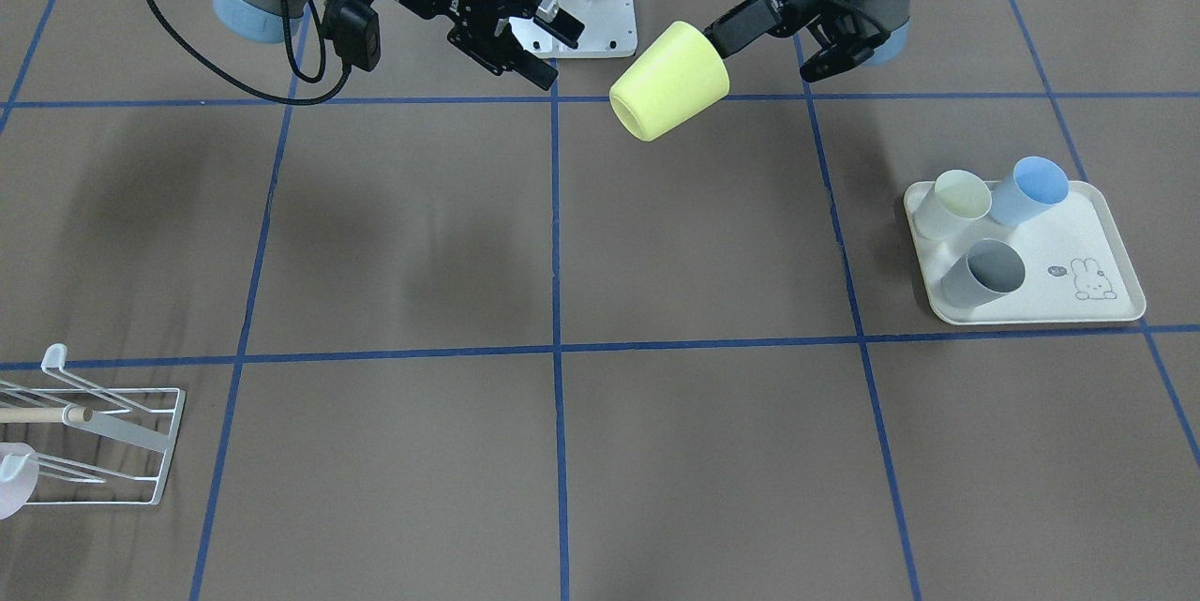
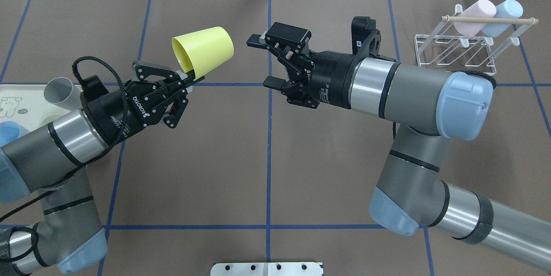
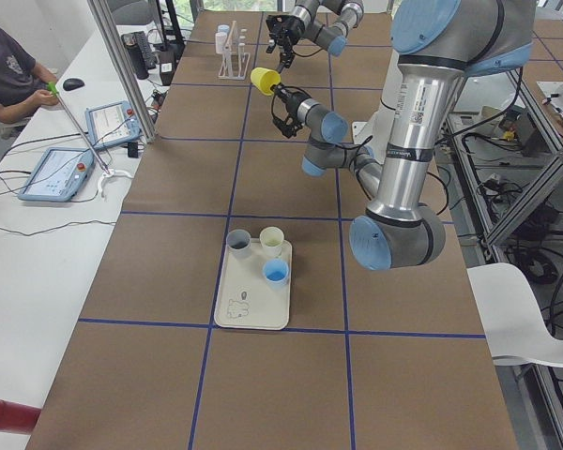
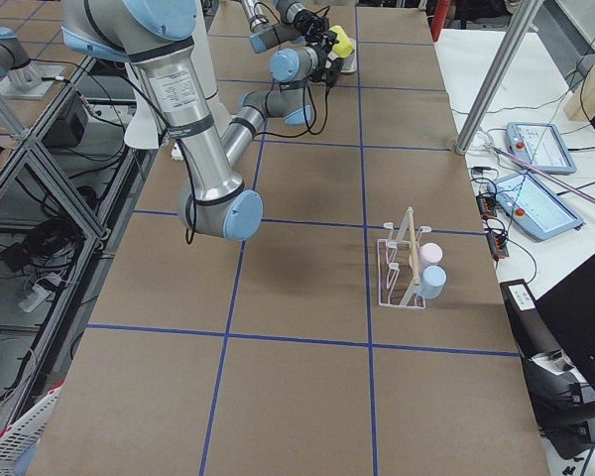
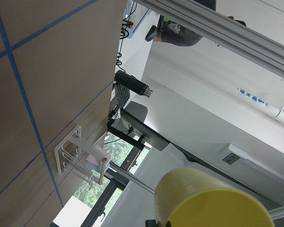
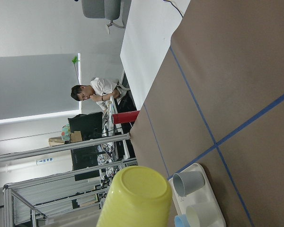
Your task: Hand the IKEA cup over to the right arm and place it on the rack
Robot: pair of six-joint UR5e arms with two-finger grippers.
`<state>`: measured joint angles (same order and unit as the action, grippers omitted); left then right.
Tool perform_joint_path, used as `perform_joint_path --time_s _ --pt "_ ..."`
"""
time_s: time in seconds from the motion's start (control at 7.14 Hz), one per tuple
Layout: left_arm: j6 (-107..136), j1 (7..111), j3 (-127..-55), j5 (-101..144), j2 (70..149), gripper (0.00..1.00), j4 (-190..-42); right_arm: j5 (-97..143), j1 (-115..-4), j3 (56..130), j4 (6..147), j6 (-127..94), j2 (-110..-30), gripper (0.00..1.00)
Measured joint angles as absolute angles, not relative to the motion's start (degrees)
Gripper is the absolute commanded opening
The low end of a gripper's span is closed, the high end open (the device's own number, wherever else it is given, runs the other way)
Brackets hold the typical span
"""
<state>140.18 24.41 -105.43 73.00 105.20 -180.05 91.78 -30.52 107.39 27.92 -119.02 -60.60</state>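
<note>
Left gripper [image 2: 189, 80] clamped on the rim of the yellow IKEA cup [image 2: 206, 50], mid-air, base aimed at my right gripper [image 2: 263, 61]; that leaves the body free to grab, I reckon. Right jaws spread wide, just short of it. Rack [image 2: 456, 50] far right, pink cup [image 2: 473, 17] and blue cup [image 2: 503, 15] hung there.

I see the yellow cup [image 2: 205, 50] held above the table on its side, with the left gripper [image 2: 191, 79] pinching its rim and its base turned toward the right arm [image 2: 413, 91]. The right gripper [image 2: 260, 61] gapes wide near the cup, not touching it. The white wire rack [image 1: 131, 432] stands upright well off to the robot's right.
</note>
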Motion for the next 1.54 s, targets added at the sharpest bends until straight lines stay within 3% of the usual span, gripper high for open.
perform_joint_path --time_s 1.54 --pt "135.72 19.02 -104.97 70.23 108.73 0.0 -179.53 90.62 -29.31 106.58 27.95 -119.18 -59.94 1.0"
